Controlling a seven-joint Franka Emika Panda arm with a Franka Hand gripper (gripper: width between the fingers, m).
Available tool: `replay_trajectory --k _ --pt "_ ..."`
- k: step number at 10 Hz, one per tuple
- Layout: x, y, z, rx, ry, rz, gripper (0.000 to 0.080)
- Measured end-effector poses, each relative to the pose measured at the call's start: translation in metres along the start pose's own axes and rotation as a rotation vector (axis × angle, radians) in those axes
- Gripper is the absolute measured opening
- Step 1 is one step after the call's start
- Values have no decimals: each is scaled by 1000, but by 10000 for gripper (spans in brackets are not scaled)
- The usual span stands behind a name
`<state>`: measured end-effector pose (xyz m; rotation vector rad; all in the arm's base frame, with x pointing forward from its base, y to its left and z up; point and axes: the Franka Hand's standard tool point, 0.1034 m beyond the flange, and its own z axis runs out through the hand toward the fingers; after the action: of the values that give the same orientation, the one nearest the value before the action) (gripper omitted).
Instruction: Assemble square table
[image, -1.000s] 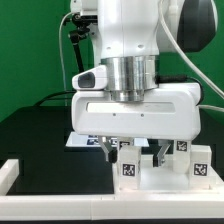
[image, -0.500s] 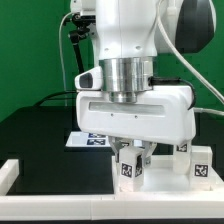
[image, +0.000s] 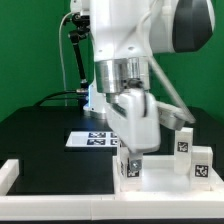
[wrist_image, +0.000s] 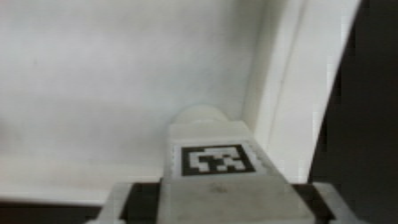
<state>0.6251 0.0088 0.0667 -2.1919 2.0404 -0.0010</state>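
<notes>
Since the earlier frames the wrist has turned: the broad face of the hand, which spanned the middle of the exterior view, now shows edge-on, and the gripper (image: 131, 152) has closed from wide apart onto a leg (image: 131, 167). That tagged leg sits just below centre of the frame, upright on the square top (image: 165, 181), which fills the lower right above the black desk (image: 40, 130). Two more legs (image: 193, 152) stand at the right edge. The marker board (image: 92, 139) lies behind, left of centre.

The step in hand looks like screwing one leg into a corner of the top. The next move probably calls for opening the jaws without tilting it, then leaving it standing in its corner.

The wrist view shows the leg (wrist_image: 215, 160) clamped between the jaws, its tag facing the camera, with the top's raised rim (wrist_image: 285, 70) running just beside it; the exterior view shows that grip too.
</notes>
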Motion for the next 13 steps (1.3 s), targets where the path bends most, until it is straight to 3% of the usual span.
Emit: replay_trajectory --k 2,7,9,10,11,12,13 --pt "0 -1 0 18 -73 297 291" --pt "1 0 0 1 -59 490 291" --pt "1 0 1 1 -59 488 541" --pt "0 0 0 1 -60 486 541" --pt "-8 1 -7 2 -68 477 629" --pt "-18 0 -24 9 -90 468 643" --pt "-31 -7 -56 35 -125 460 648"
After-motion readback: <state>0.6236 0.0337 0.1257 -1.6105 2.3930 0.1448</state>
